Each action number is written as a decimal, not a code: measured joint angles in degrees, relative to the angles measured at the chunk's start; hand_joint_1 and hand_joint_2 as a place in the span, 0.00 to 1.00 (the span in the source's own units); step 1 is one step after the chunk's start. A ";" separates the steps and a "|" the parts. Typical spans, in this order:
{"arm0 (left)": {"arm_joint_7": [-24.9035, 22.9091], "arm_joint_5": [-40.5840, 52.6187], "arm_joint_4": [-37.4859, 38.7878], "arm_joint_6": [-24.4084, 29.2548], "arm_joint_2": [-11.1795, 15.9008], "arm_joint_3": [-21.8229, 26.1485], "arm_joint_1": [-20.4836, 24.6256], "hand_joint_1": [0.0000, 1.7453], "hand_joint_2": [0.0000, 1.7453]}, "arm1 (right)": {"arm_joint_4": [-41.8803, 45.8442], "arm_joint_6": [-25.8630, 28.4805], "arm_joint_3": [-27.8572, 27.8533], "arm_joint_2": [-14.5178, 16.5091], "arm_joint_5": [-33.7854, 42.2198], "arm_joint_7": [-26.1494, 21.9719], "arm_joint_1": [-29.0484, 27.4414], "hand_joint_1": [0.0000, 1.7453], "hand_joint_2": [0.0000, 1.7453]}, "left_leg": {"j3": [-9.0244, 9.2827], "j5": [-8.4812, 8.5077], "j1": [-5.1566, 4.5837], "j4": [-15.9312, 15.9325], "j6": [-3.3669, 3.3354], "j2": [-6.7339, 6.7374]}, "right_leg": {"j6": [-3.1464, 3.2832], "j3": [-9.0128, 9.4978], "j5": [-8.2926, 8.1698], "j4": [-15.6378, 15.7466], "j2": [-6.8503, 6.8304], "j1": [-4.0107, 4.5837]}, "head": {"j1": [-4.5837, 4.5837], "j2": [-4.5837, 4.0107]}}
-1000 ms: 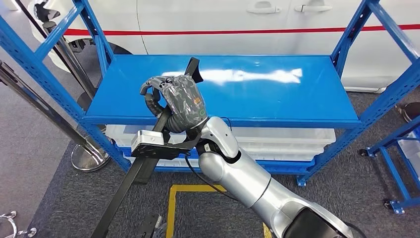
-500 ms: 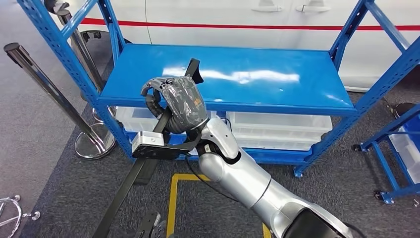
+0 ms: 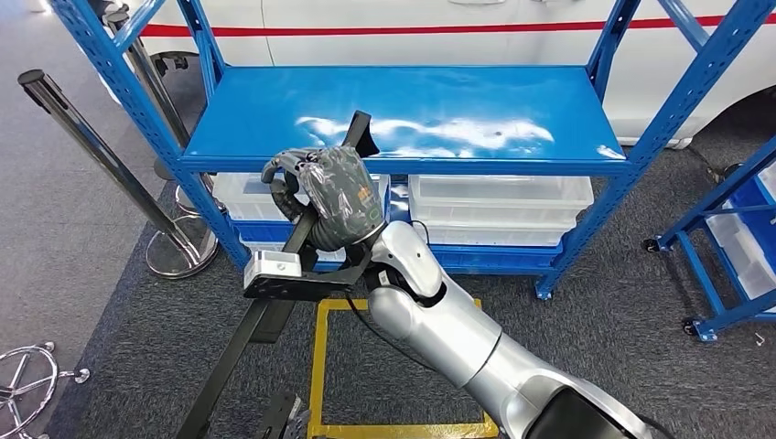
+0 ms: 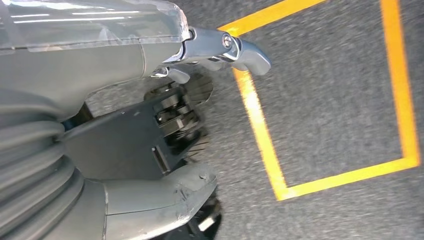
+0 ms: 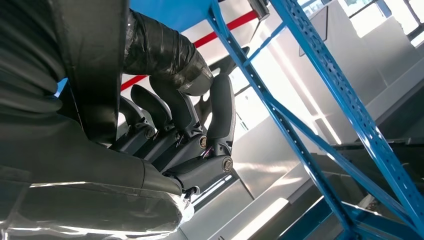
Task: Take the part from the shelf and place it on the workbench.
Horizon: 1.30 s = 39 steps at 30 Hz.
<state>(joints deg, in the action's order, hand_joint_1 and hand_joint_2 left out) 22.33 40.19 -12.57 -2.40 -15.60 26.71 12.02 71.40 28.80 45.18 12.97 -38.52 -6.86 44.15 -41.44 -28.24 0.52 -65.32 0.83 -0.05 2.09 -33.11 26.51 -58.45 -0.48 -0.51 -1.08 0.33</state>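
The part (image 3: 227, 366) is a long black bar that slants from over the front edge of the blue shelf (image 3: 458, 101) down to the lower left of the head view. My right hand (image 3: 334, 197) grips it near its upper end, in front of the shelf's front edge. In the right wrist view the dark fingers (image 5: 170, 115) wrap around the black bar (image 5: 95, 65). My left hand (image 4: 165, 200) hangs over the floor with its thumb and fingers apart and nothing in it.
The blue shelf's top board is bare, with white bins (image 3: 499, 206) on the level below. A steel stanchion (image 3: 101, 155) stands at the left. A second blue rack (image 3: 732, 238) is at the right. Yellow tape (image 3: 320, 366) marks the grey carpet. A white car (image 3: 412, 14) stands behind.
The whole picture has shifted: the shelf now sits farther off and higher, so the camera has moved back. My right hand keeps its grip on the bar.
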 joint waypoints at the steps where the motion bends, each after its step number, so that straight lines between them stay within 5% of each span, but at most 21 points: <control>1: -0.03 0.01 0.00 0.00 0.02 0.00 -0.01 0.00 1.00 | 0.01 -0.03 0.00 0.02 -0.10 0.04 -0.12 0.98 1.00 | -0.71 -2.63 0.09 -3.84 0.28 0.01 | 0.09 -0.97 -0.72 -0.09 -0.05 0.03 | 0.00 0.00; 2: -0.04 0.01 0.00 0.00 0.06 0.00 0.00 0.00 1.00 | 0.01 -0.05 0.00 0.03 -0.21 0.07 -0.31 0.98 1.00 | -1.06 -3.91 0.16 -7.29 0.48 0.01 | 0.08 -1.97 -1.42 -0.21 -0.10 0.06 | -0.01 0.00; 4: -0.04 0.01 0.00 0.00 0.15 0.00 -0.01 0.00 1.00 | 0.01 -0.11 0.00 0.03 -0.43 0.14 -0.71 0.98 1.00 | 0.32 -2.37 0.18 -9.85 0.61 0.01 | -0.03 -4.00 -2.81 -0.50 -0.20 0.10 | -0.01 0.00; 6: -0.04 0.01 -0.01 0.00 0.26 0.00 0.05 0.00 1.00 | 0.03 -0.15 0.00 0.06 -0.60 0.20 -0.92 0.98 1.00 | 5.33 0.25 0.16 -5.00 0.28 0.00 | -0.26 -5.73 -4.13 -0.79 -0.20 0.13 | -0.01 0.00; 8: -0.03 0.02 -0.03 0.00 0.34 0.00 0.23 0.00 1.00 | 0.15 -0.22 0.00 0.15 -0.75 0.25 -0.95 0.98 1.00 | 11.67 -0.86 -0.06 3.69 -0.29 -0.02 | -0.72 -6.71 -5.36 -0.93 -0.18 0.27 | -0.01 0.00; 10: 0.01 0.03 -0.04 -0.01 0.37 0.00 0.34 0.00 1.00 | 0.25 -0.42 0.00 0.25 -0.85 0.27 -0.99 0.98 1.00 | 14.24 -2.12 -0.42 8.37 -0.87 -0.07 | -1.39 -6.98 -6.69 -0.53 -0.23 0.28 | -0.01 0.00; 12: 0.02 0.06 -0.03 -0.07 0.33 -0.01 0.24 0.00 1.00 | 0.21 -0.69 0.00 0.21 -0.94 0.27 -1.06 0.98 1.00 | 13.46 -0.80 -0.25 8.89 -1.67 0.05 | -2.11 -7.27 -7.03 -0.15 -0.18 0.23 | 0.00 0.00; 13: 0.01 0.09 -0.03 -0.10 0.30 -0.02 0.20 0.00 1.00 | 0.19 -0.82 0.00 0.15 -1.01 0.31 -1.08 0.98 1.00 | 12.90 0.04 -0.11 9.07 -2.21 0.18 | -2.38 -7.72 -5.63 -0.87 -0.08 0.23 | 0.02 0.00; 16: -0.03 0.23 -0.02 -0.25 0.15 -0.09 0.24 0.00 1.00 | 0.13 -1.07 0.00 0.02 -1.40 0.43 -1.13 0.98 1.00 | 10.12 2.59 0.02 9.11 -3.04 0.42 | -2.84 -10.15 3.30 -9.89 0.18 0.14 | 0.03 0.00; 17: -0.04 0.30 -0.02 -0.28 0.10 -0.13 0.23 0.00 1.00 | 0.08 -1.08 0.00 -0.01 -1.52 0.44 -1.16 0.98 1.00 | 9.02 3.36 0.00 8.98 -3.00 0.43 | -2.95 -10.72 4.99 -13.66 0.20 0.13 | 0.03 0.00; 19: -0.07 0.43 -0.02 -0.30 0.08 -0.21 0.22 0.00 1.00 | -0.01 -1.08 0.00 -0.09 -1.67 0.46 -1.24 0.98 1.00 | 6.79 4.71 -0.01 8.52 -2.85 0.50 | -3.02 -9.90 3.83 -17.27 0.20 0.12 | 0.03 0.00; 21: -0.08 0.54 -0.02 -0.34 0.08 -0.34 0.24 0.00 1.00 | -0.04 -1.08 0.00 -0.13 -1.80 0.48 -1.30 0.98 1.00 | 4.70 5.83 -0.01 7.79 -2.53 0.52 | -2.80 -5.42 0.90 -13.76 0.22 0.11 | 0.03 0.00; 24: -0.09 0.58 -0.02 -0.45 0.08 -0.49 0.28 0.00 1.00 | 0.02 -1.04 0.00 0.00 -1.95 0.49 -1.35 0.98 1.00 | 3.00 7.12 -0.24 6.80 -1.73 0.45 | -2.10 2.84 3.24 -2.70 0.32 0.41 | 0.02 0.00; 27: -0.13 0.58 -0.02 -0.50 0.09 -0.52 0.24 0.00 1.00 | 0.00 -1.05 0.00 0.01 -1.99 0.56 -1.45 0.98 1.00 | 2.54 8.28 -0.17 7.05 -0.72 0.41 | -0.97 3.20 3.22 -0.48 0.27 0.50 | 0.02 0.00; 29: -0.15 0.58 -0.02 -0.50 0.11 -0.52 0.17 0.00 1.00 | -0.04 -1.06 0.00 0.00 -2.02 0.61 -1.48 0.98 1.00 | 1.42 5.16 0.01 4.88 -0.06 0.30 | 0.08 1.97 1.78 -0.25 0.04 0.30 | 0.01 0.00; 31: -0.17 0.60 -0.02 -0.52 0.13 -0.52 0.18 0.00 1.00 | -0.05 -1.06 0.00 0.01 -2.08 0.68 -1.52 0.98 1.00 | -0.47 -0.95 0.17 -1.73 0.51 0.29 | 0.62 0.15 0.27 -0.28 -0.05 0.32 | -0.01 0.00; 33: -0.17 0.63 -0.02 -0.56 0.13 -0.54 0.21 0.00 1.00 | -0.06 -1.06 0.00 -0.01 -2.21 0.78 -1.68 0.98 1.00 | -1.42 -3.59 0.21 -8.64 0.84 0.31 | 0.70 -1.90 -1.20 -0.44 -0.07 0.46 | -0.01 0.00; 35: -0.17 0.68 -0.02 -0.60 0.11 -0.55 0.23 0.00 1.00 | -0.07 -1.08 0.00 -0.02 -2.44 0.88 -1.85 0.98 1.00 | 0.71 -1.16 0.18 -9.38 0.66 0.29 | 0.63 -3.83 -2.53 -0.67 -0.08 0.63 | -0.01 0.00; 37: -0.15 0.73 -0.03 -0.61 0.11 -0.56 0.34 0.00 1.00 | -0.07 -1.10 0.00 -0.01 -2.70 0.97 -1.89 0.98 1.00 | 6.64 0.65 -0.06 -2.58 -0.17 0.26 | 0.46 -5.27 -3.72 -0.84 -0.05 0.88 | -0.01 0.00; 39: -0.09 0.75 -0.03 -0.61 0.10 -0.57 0.55 0.00 1.00 | -0.06 -1.15 0.00 0.03 -2.85 1.02 -1.85 0.98 1.00 | 12.33 -0.65 -0.42 5.75 -0.92 0.25 | 0.02 -5.94 -4.90 -0.76 -0.12 0.94 | 0.00 0.00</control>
<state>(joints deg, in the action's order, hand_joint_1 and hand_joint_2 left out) 22.24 40.94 -12.60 -3.02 -15.50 26.14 12.57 71.34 27.64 45.18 13.00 -41.37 -5.84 42.30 -29.11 -28.89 0.10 -59.57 -0.09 0.20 2.12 -39.06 21.60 -59.21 -0.60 0.43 -1.08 0.33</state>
